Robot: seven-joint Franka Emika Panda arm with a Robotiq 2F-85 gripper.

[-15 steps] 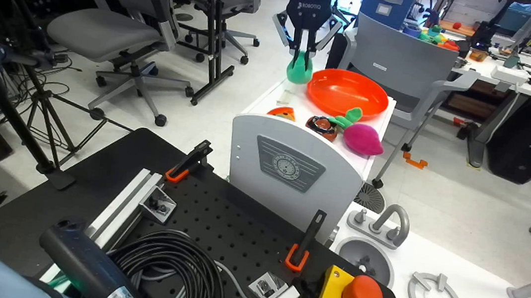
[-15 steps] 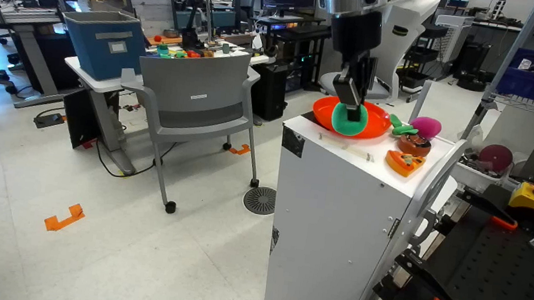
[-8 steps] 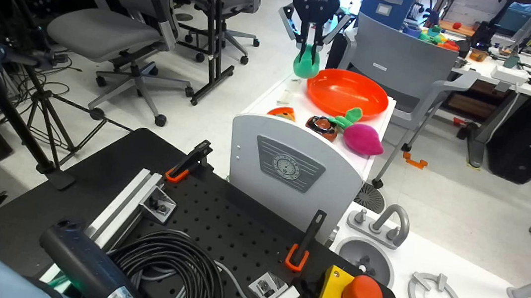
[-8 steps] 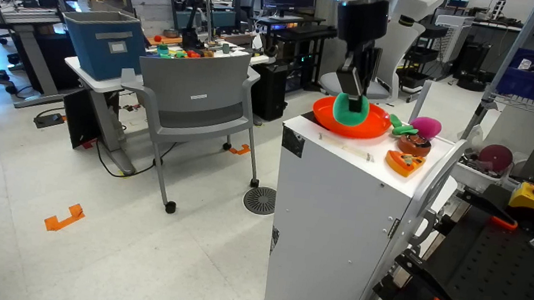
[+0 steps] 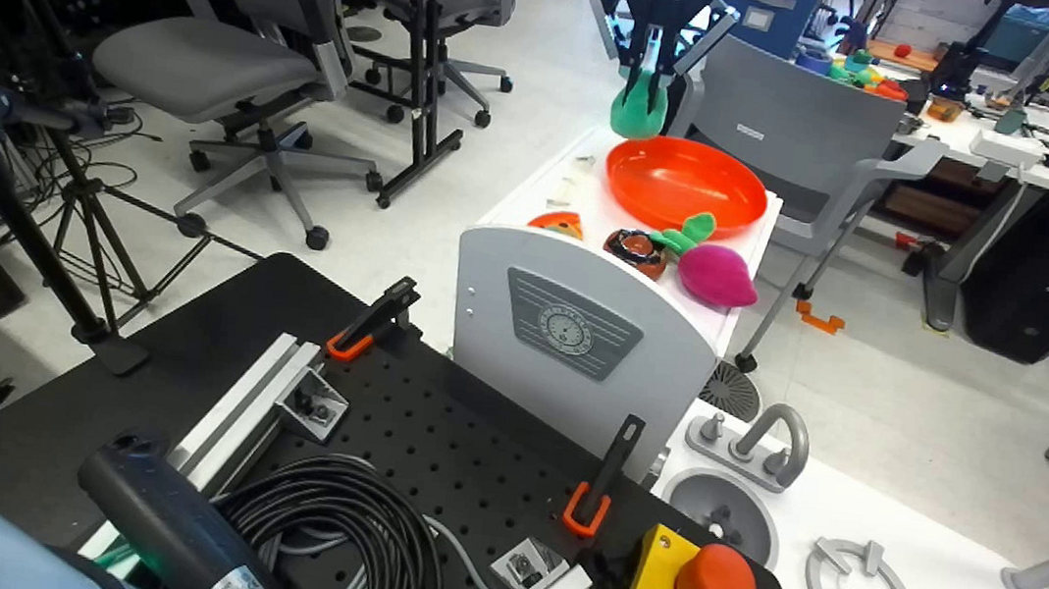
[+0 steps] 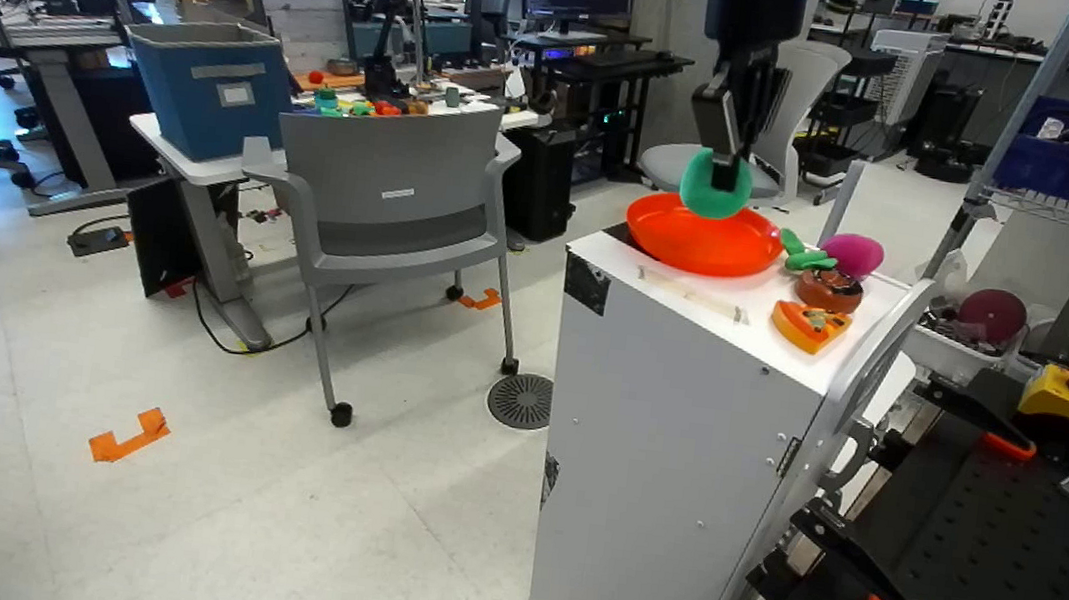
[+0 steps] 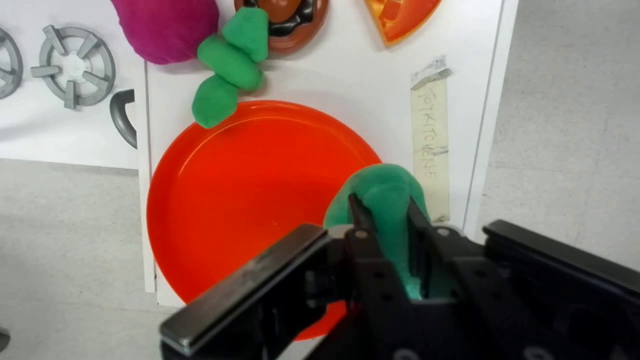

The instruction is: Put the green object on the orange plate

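The green object, a teal-green ball [image 5: 635, 127], hangs in the air in my gripper [image 5: 641, 102]. It also shows in an exterior view [image 6: 701, 198] and in the wrist view [image 7: 387, 186]. The fingers [image 7: 382, 200] are shut on its upper part, one on each side, and hide some of it. The orange plate [image 5: 695, 184], a wide round orange-red dish, lies on the white top; it also shows in an exterior view [image 6: 716, 252] and the wrist view [image 7: 240, 195]. The ball is above the plate's edge, apart from it; in the wrist view it overlaps the rim.
A magenta-pink plush [image 7: 167, 30] with green leaves [image 7: 230, 65] lies beside the plate, one leaf overlapping its rim. A brown ring-shaped toy [image 6: 829, 291] and an orange wedge [image 6: 808, 326] lie nearby. A grey upright panel [image 5: 528, 265] stands at the white top's end. A grey chair [image 5: 773, 106] stands close.
In both exterior views the gripper has moved up and to the right with the green ball still held. The plate and the other toys have not moved.
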